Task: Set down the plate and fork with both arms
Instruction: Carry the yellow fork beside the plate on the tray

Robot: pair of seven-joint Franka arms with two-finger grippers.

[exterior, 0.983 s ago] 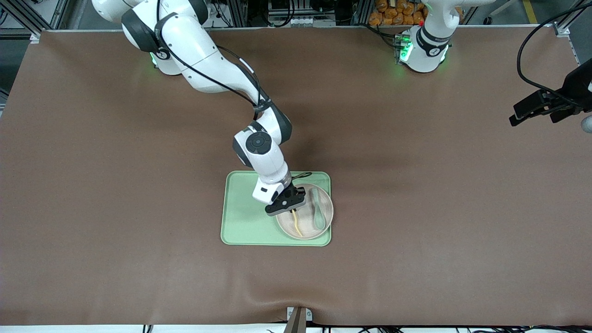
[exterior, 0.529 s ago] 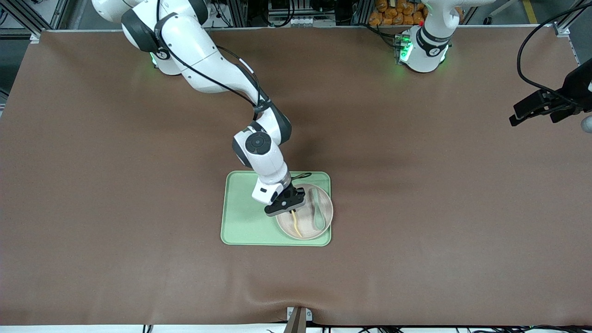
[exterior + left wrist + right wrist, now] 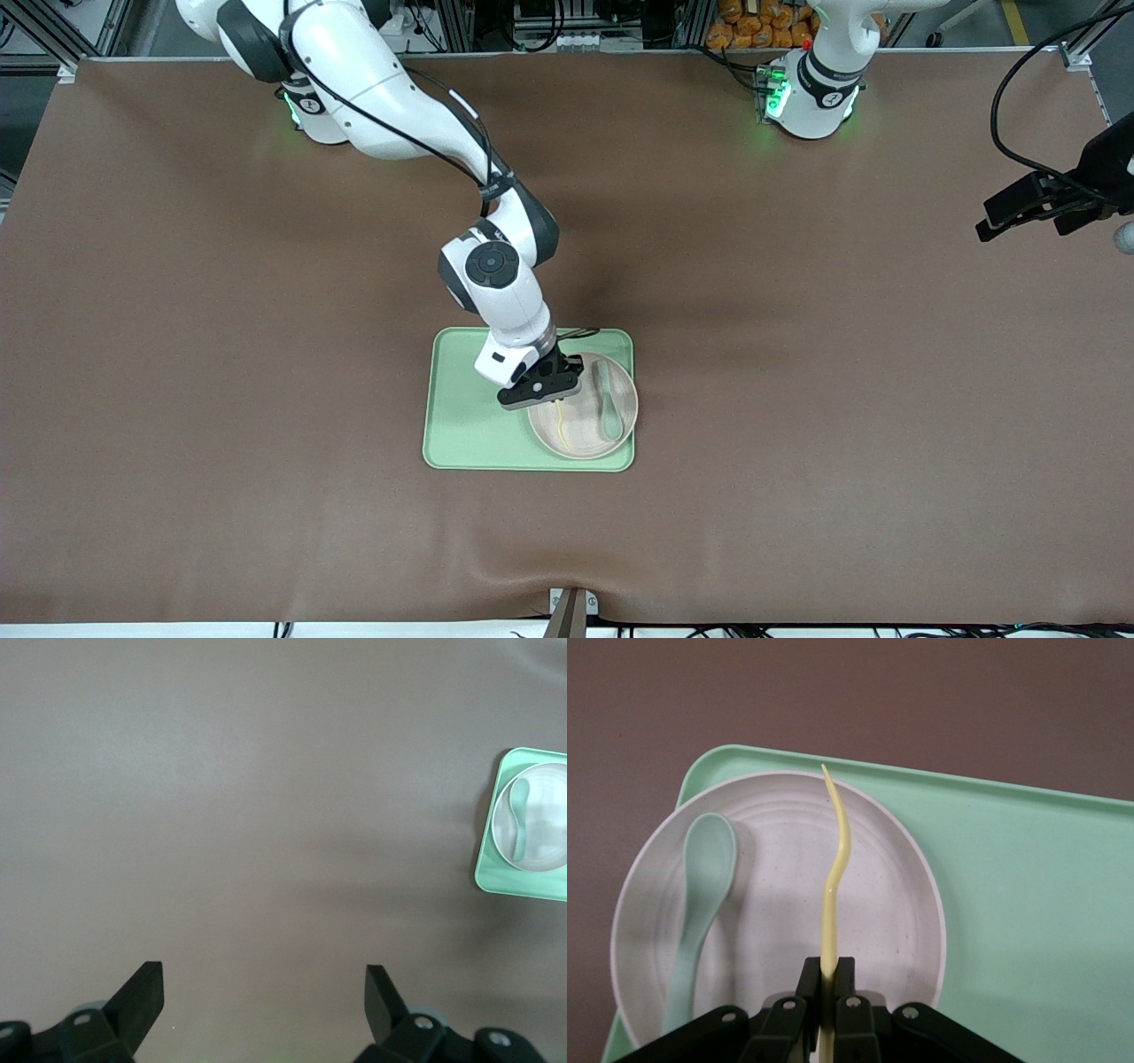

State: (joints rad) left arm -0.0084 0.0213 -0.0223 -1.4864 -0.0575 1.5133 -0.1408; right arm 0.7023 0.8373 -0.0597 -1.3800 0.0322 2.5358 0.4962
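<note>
The pale cream-pink plate (image 3: 580, 439) lies on the light-green tray (image 3: 469, 425), at the tray's end toward the left arm. My right gripper (image 3: 556, 396) is over the plate's edge and is shut on the handle of the pale yellow fork (image 3: 561, 427). In the right wrist view the fork (image 3: 835, 859) sticks out from the right gripper (image 3: 827, 979) above the plate (image 3: 780, 895), tines away from the jaws. My left gripper (image 3: 988, 223) is open and empty, waiting over bare table at the left arm's end; it also shows in the left wrist view (image 3: 264, 992).
A pale green spoon (image 3: 609, 406) lies in the plate beside the fork, as the right wrist view (image 3: 700, 895) also shows. The left wrist view shows the tray (image 3: 496, 877) with the plate (image 3: 549, 846) far off. A brown mat (image 3: 842, 399) covers the table.
My right gripper has risen a little with the fork in it, and the fork's tip has come along over the plate. The left arm has not moved.
</note>
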